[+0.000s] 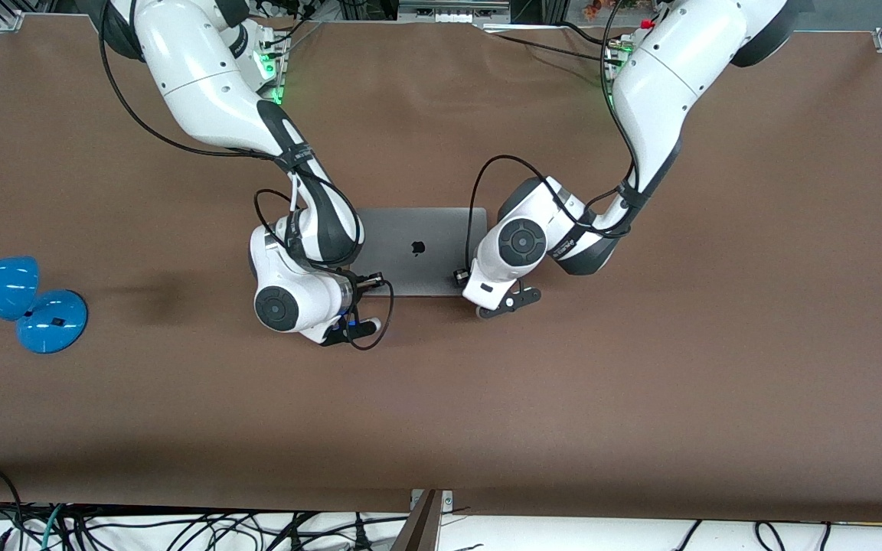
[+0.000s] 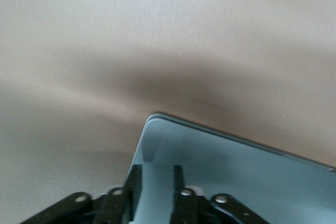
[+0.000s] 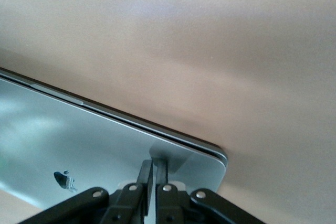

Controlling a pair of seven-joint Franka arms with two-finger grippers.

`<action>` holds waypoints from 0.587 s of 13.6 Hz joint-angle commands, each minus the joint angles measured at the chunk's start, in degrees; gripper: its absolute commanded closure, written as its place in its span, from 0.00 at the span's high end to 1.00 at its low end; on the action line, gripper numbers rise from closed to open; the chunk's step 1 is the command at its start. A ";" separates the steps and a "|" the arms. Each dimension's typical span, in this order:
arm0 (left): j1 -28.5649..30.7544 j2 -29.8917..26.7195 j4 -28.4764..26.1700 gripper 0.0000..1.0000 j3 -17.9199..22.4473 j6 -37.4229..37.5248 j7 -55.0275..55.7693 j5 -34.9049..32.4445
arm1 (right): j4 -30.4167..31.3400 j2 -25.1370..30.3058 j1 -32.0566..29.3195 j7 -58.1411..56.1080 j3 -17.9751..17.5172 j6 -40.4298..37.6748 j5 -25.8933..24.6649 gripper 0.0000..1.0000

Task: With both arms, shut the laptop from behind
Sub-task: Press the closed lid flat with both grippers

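The right gripper (image 1: 349, 330), fingers nearly together, and the left gripper (image 1: 508, 303), slightly parted, press the front corners of the laptop (image 1: 418, 249), lying flat mid-table with its long axis between them.

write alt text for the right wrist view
The closed grey laptop lies flat on the brown table, lid and apple logo facing up. The right gripper rests on the lid near one corner, jaws nearly together.
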State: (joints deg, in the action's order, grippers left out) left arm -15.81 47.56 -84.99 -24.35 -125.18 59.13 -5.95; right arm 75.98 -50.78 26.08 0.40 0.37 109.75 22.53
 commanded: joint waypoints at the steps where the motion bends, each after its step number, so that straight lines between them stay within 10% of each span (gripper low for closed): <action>1: 1.48 -3.51 0.26 1.00 -0.34 4.22 0.46 -2.05 | -0.13 -0.28 -0.24 -1.19 -0.28 0.81 -0.38 0.10; 4: 3.76 -9.04 -0.61 1.00 -0.61 10.98 -4.88 -1.00 | -0.22 -0.20 -0.33 -0.67 -0.28 0.64 -0.03 0.18; 6: 4.38 -13.78 -2.10 1.00 -0.70 14.77 -7.00 -1.00 | -0.92 0.24 -0.33 0.30 -0.28 0.55 0.15 0.94; 8: 5.61 -19.32 -5.08 1.00 -0.70 16.54 -9.81 -0.91 | -3.81 0.42 -0.33 0.39 -0.28 0.02 -0.20 0.96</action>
State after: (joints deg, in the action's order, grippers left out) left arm -11.60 35.22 -84.51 -24.69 -110.00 52.28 -5.98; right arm 74.74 -50.74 26.07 0.16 0.37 110.16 22.60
